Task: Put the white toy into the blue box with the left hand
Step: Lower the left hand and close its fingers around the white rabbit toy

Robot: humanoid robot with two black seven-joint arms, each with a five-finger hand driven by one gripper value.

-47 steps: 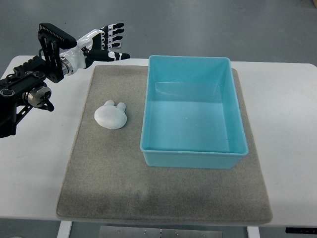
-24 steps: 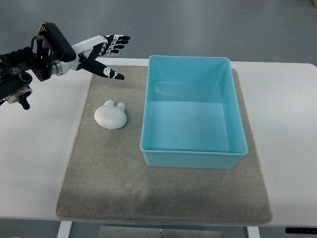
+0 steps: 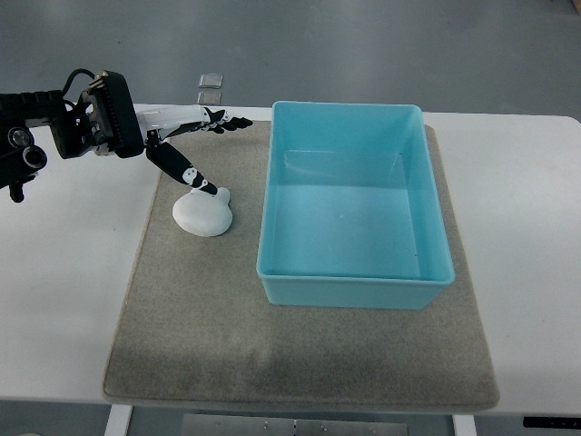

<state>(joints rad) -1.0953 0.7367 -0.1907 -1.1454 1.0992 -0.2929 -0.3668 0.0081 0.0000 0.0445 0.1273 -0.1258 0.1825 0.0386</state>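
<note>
A lab or test bench: a plain white table (image 3: 536,227) with a grey felt mat (image 3: 200,318) stands on a bare grey floor (image 3: 363,45).

No readable text, no labels, no brand marks, no numbers, no signs on anything in view

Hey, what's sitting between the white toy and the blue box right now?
Nothing. In the top view, only a narrow bare strip of the grey mat separates the white toy from the blue box. The left hand reaches over the toy's far side.
</note>
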